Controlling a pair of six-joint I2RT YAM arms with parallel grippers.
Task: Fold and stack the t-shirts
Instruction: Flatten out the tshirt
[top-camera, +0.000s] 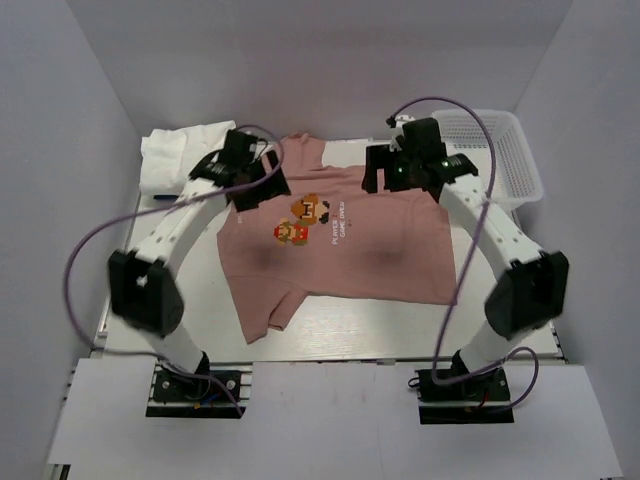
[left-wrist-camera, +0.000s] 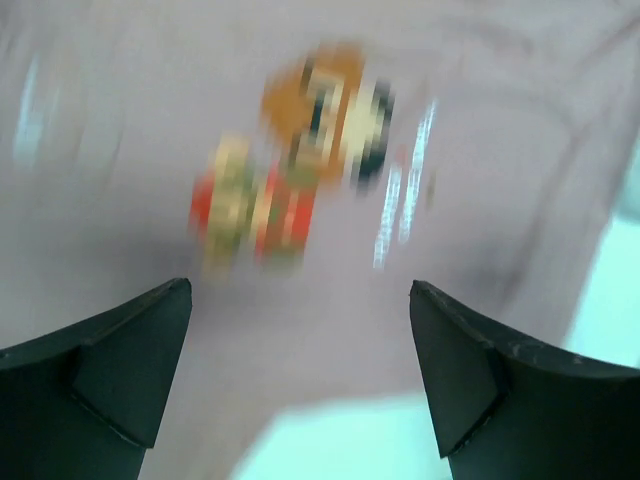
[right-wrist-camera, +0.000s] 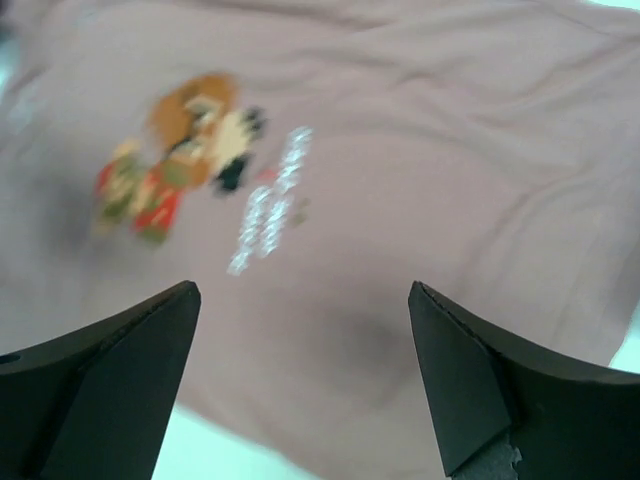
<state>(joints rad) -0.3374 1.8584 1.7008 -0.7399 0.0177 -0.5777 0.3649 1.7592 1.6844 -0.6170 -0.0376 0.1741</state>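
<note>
The dusty pink t-shirt lies spread flat on the table, print up, one sleeve hanging toward the near left. Its orange-brown cartoon print and white text show in the left wrist view and right wrist view. A white t-shirt lies folded at the far left. My left gripper hovers over the pink shirt's far left shoulder, open and empty. My right gripper hovers over its far side edge, open and empty.
A white plastic mesh basket stands at the far right. White walls close in the table on the left, right and back. The table's near edge runs just in front of the shirt's near sleeve.
</note>
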